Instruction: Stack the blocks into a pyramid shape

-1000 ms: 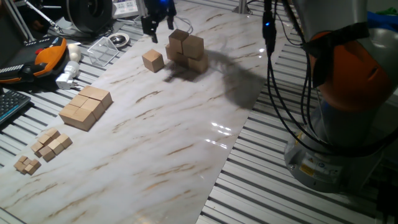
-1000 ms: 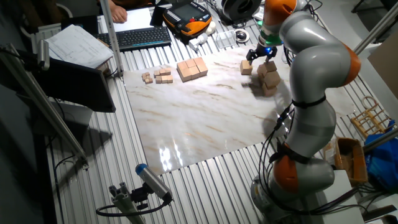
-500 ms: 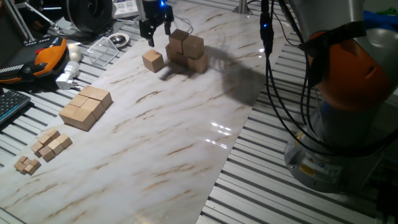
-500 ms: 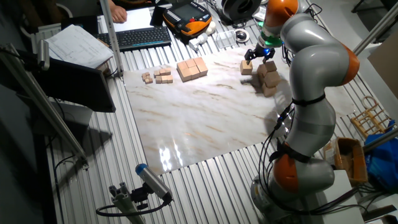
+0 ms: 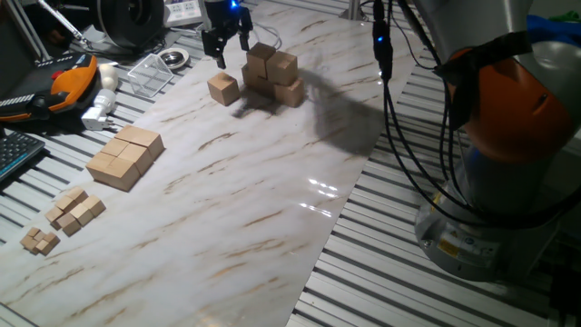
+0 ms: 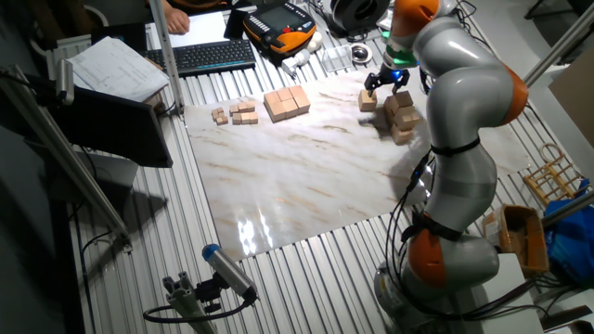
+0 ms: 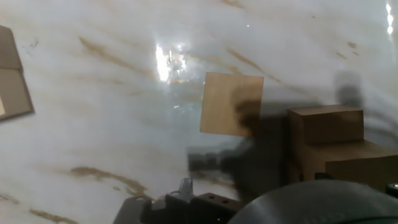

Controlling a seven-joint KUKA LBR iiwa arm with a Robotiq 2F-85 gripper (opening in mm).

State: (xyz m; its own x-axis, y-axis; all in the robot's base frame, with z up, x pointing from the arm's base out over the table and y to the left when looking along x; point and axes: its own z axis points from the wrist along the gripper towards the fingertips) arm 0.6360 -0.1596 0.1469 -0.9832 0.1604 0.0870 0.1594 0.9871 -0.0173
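One tan block [image 5: 222,88] lies alone on the marble board; it also shows in the other fixed view [image 6: 368,100] and in the hand view [image 7: 231,104]. Just to its right, several blocks [image 5: 273,73] sit in a tight two-layer cluster, also seen from the other side [image 6: 401,117] and in the hand view [image 7: 328,142]. My gripper [image 5: 230,48] hangs open and empty above the lone block, slightly behind it, and is also seen in the other fixed view [image 6: 387,84]. In the hand view the hand's dark base [image 7: 199,205] shows.
A flat slab of joined wooden cubes [image 5: 125,156] and groups of tiny cubes [image 5: 73,211] lie at the board's left. A clear plastic box [image 5: 154,71], a white plug [image 5: 98,111] and an orange pendant [image 5: 64,82] sit beyond the board's far-left edge. The arm's base [image 5: 508,173] stands at right.
The gripper has moved a little down, still above the lone block. The blocks have not moved.
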